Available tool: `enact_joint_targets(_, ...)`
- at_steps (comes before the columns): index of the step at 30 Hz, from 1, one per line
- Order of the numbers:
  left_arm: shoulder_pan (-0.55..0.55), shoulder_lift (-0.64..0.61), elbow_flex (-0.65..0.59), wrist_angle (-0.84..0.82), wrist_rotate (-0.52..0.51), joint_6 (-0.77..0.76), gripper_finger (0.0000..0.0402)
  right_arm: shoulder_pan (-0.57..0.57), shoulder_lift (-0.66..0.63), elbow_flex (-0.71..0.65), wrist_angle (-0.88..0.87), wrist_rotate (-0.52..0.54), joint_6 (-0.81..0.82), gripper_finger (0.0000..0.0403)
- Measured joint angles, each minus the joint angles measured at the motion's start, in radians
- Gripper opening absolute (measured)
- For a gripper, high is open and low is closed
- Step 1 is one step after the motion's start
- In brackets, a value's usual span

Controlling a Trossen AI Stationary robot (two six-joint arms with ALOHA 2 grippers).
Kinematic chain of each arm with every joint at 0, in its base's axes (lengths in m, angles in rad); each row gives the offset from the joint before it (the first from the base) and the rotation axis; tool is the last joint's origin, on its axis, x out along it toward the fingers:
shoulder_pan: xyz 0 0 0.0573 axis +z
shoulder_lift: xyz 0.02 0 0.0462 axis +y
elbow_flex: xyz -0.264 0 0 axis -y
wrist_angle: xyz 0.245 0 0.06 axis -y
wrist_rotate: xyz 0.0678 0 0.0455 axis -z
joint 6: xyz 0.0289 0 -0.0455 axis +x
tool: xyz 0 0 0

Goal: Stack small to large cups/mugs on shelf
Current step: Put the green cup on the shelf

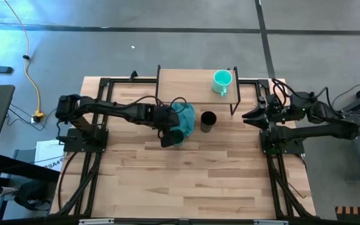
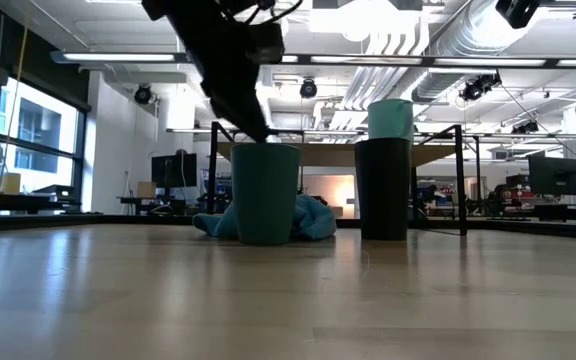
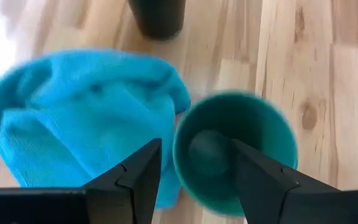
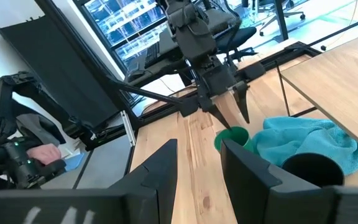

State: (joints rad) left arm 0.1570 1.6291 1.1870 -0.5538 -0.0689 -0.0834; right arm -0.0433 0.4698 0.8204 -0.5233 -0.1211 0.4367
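Shelf (image 1: 186, 76): from above we see its light top board at the table's far edge, carrying the turquoise mug (image 1: 222, 80).
Blue cloth (image 3: 79, 121): crumpled, touching the teal-green cup (image 3: 235, 149).
Left gripper (image 3: 194, 177): fingers part open, astride the cup's near rim; only its wrist view shows us the cup's empty inside.
Black cup (image 1: 207, 120): upright beside the cloth.
Right gripper (image 1: 250, 116): parked at the right edge, fingers slightly apart.
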Motion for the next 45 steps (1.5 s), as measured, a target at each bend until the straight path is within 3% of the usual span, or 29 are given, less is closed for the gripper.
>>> enact_joint_targets(18, 0.0, 0.06, 0.0, 0.031, 0.007, -0.029, 0.0171, 0.0, 0.0, 0.0, 0.012, 0.006, 0.017, 0.0112)
enact_joint_targets(34, 0.0, 0.059, 0.0, 0.029, 0.009, -0.028, 0.0011, 0.0, 0.0, 0.0, 0.012, 0.014, 0.008, 0.0112)
enact_joint_targets(45, 0.0, 0.082, 0.002, 0.034, -0.004, -0.057, 0.0003, 0.0, 0.0, 0.0, 0.012, 0.014, 0.009, 0.0112)
